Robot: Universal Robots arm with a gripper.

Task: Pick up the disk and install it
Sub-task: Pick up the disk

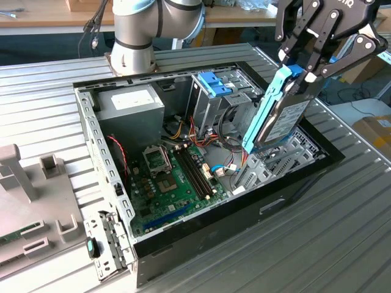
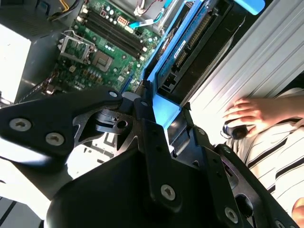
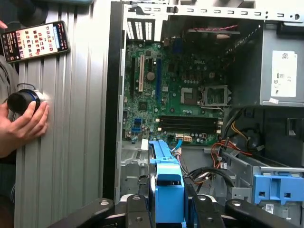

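One disk [image 1: 284, 113] and one pincer [image 1: 305, 68] appear at the exterior view's upper right. One open computer case [image 1: 244, 209] holds one motherboard [image 1: 174, 183], one grey power supply [image 1: 131, 105] and one blue latch [image 1: 214, 84]. One phone [image 3: 35, 41] appears in the first wrist view.

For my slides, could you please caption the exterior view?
The gripper holds the disk on edge, slightly tilted, above the open computer case.

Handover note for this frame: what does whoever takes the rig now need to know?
Gripper: shut on the disk, holding its upper end.
Disk: off the table, steeply tilted, lower end over the open computer case, near the drive cage.
Done: pickup.
Left: disk not yet seated in the case.
Caution: a person's hand lies on the table beside the case.
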